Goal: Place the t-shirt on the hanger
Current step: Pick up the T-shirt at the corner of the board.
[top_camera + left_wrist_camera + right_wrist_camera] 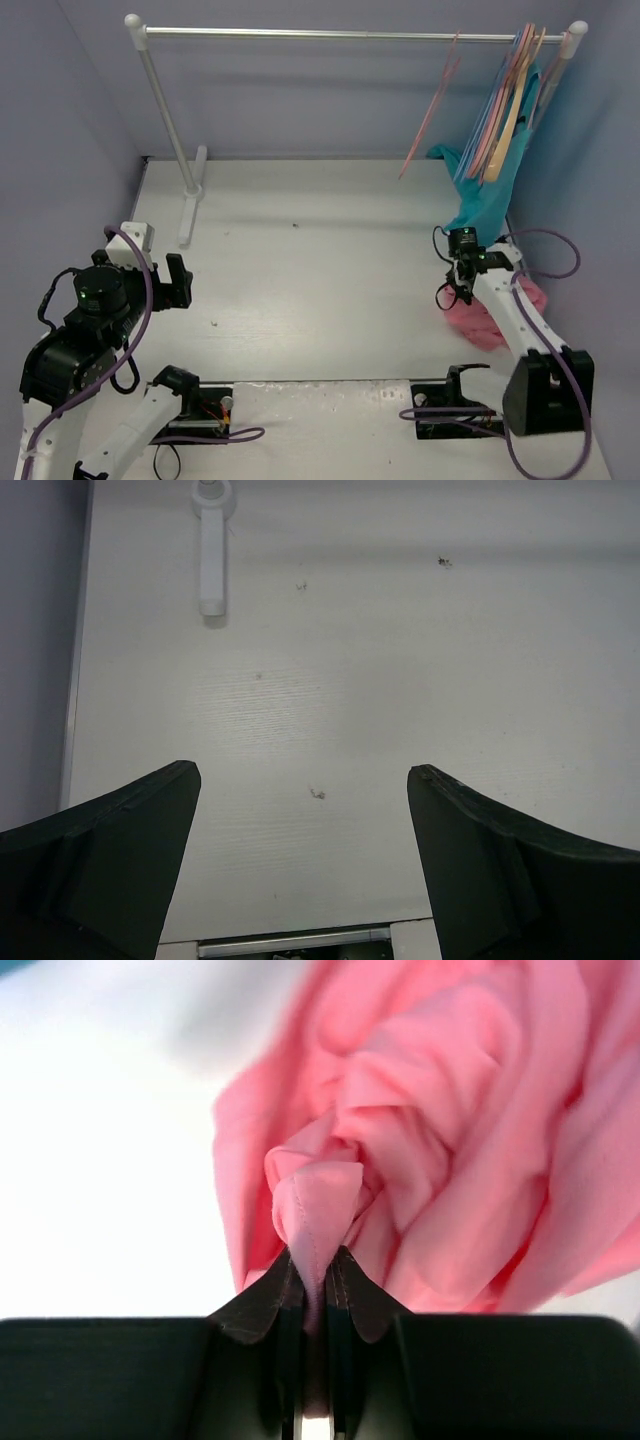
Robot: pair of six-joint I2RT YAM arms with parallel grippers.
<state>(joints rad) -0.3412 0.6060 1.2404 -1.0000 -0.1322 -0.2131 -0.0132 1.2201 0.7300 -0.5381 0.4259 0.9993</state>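
The salmon-pink t-shirt [478, 322] lies bunched in a heap at the right edge of the table [320, 290], toward the near right corner and partly under the right arm. The right gripper [312, 1282] is pinched closed on a narrow ridge of its fabric, a hemmed fold standing up between the jaws. The left gripper [302, 775] hangs over the left side of the table with its jaws spread wide and nothing between them. The cloth looks light, limp and thin: it will likely drape and stretch rather than keep any shape, and a small pinch like this one could slip under its hanging weight. A better hold would probably be a seam at the collar or shoulder, which are buried in the folds and cannot be picked out here. By count: one pink t-shirt, one teal garment [480, 195], one thin pink wire hanger [430, 108] hanging alone toward the right end of the rail [350, 35] at the far edge — and a tight cluster of thicker hangers [505, 110], blue, pink and tan, too overlapped to number.
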